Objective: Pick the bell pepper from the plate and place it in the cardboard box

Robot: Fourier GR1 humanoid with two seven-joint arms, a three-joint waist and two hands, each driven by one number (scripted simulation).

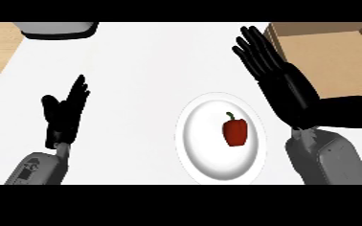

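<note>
A red bell pepper (pixel 235 131) with a green stem lies on a white plate (pixel 205 158) at the lower middle of the counter. The cardboard box (pixel 332 48) stands open at the upper right. My right hand (pixel 283 84) is open with straight fingers, raised just right of the plate, between the plate and the box and overlapping the box's left wall. It touches neither the pepper nor the plate. My left hand (pixel 63 112) rests open at the left, fingers up, well away from the plate.
A grey and white appliance (pixel 56 28) sits at the counter's upper left edge. A strip of wooden surface (pixel 7 40) shows at the far left. White counter (pixel 155 62) stretches between the hands and above the plate.
</note>
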